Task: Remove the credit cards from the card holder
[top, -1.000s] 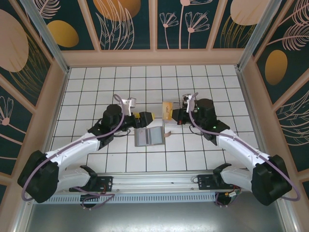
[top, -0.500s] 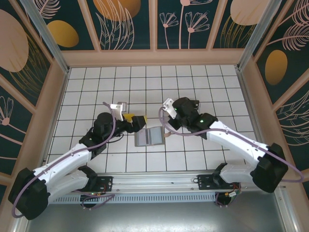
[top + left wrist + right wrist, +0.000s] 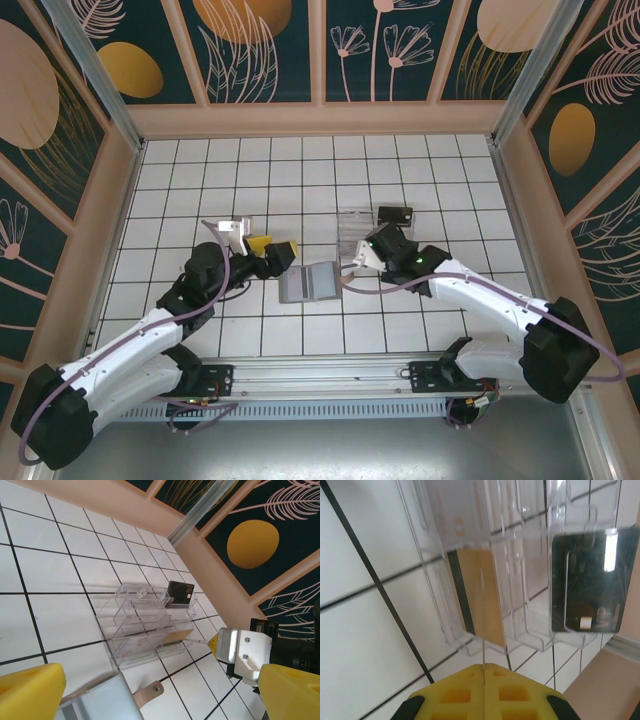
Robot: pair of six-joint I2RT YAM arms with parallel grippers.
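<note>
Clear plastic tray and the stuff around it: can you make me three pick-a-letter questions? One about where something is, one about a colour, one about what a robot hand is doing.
1. Where is the flat grey bifold wallet?
A) on the white tiled table, outside the clear plastic tray
B) inside the tray
C) leaning on a wall

2. What colour is the thin rectangular card beside the black rectangular card?
A) red
B) green
C) tan-gold

3. How is the left gripper?
A) shut
B) open
C) holding a card

Answers: 1 A, it lies flat on the tiles; 2 C, gold shows through the clear plastic; 3 B, its yellow fingers stand far apart.
</note>
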